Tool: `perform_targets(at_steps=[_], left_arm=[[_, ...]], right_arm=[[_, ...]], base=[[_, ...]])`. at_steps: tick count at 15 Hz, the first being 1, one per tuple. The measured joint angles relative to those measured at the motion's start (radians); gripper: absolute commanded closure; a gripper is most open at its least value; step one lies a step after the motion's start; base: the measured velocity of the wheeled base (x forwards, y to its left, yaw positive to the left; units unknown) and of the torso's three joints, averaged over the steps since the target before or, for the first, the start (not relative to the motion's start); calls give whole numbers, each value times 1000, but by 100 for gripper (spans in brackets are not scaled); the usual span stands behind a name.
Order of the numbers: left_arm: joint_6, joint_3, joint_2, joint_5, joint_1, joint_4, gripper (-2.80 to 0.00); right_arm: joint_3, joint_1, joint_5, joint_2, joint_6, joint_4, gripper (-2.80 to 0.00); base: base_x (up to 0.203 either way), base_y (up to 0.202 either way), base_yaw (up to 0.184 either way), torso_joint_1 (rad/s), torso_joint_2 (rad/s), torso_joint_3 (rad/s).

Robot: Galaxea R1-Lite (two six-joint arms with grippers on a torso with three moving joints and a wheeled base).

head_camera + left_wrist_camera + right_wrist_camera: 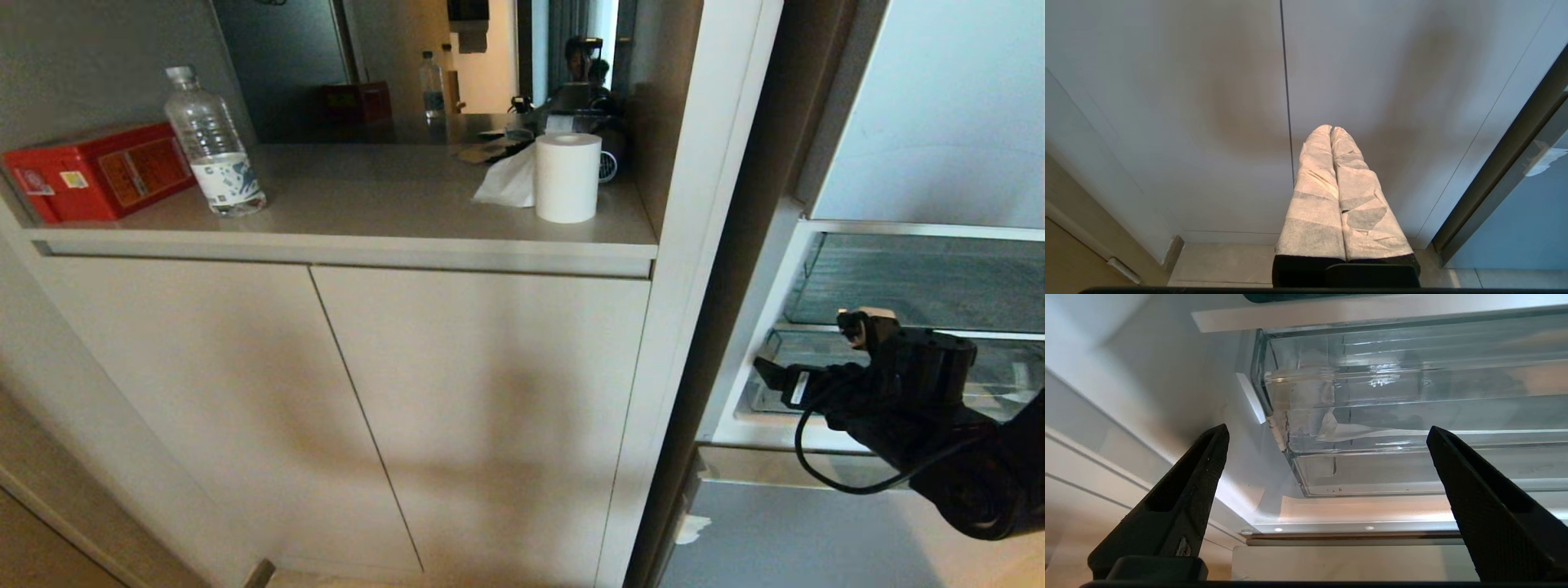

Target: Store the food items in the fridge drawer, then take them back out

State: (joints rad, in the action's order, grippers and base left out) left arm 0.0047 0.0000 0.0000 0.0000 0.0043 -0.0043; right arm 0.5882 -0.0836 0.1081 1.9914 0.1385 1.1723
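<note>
- Head view: the right gripper (804, 351) is at the open fridge on the right of the scene, just in front of the fridge drawer (1004, 371), with nothing between its fingers.
- Right wrist view: the black fingers (1180, 498) stand spread wide, empty, and frame the drawer's clear front lip (1412, 416); the drawer lies straight ahead, on the far side of the gripper, and appears pushed in.
- Drawer's long axis runs left to right across the fridge, across the line of approach.
- Left gripper (1332, 132), fingers wrapped in white and pressed together, faces the cabinet doors (1208, 102) to the left, well apart from the fridge; the right arm is plainly the nearer.
- Food item: none visible in any view; its place cannot be told.
- Judgement: the next move is a forward reach to the front lip to pull the drawer out.
</note>
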Motion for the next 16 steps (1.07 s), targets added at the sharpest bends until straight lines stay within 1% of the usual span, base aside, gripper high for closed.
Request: perform_targets(at_steps=[4, 9, 16], left_arm=[[0, 0, 0, 0, 0, 0, 0], [0, 0, 0, 0, 0, 0, 0], [0, 0, 0, 0, 0, 0, 0]], right_arm=[[15, -29, 2, 13, 1, -1, 0], [50, -75, 36, 40, 5, 1, 0], [40, -86, 42, 51, 13, 33, 0]], base=[[0, 0, 0, 0, 0, 0], [0, 0, 0, 0, 0, 0], [0, 0, 0, 0, 0, 0]])
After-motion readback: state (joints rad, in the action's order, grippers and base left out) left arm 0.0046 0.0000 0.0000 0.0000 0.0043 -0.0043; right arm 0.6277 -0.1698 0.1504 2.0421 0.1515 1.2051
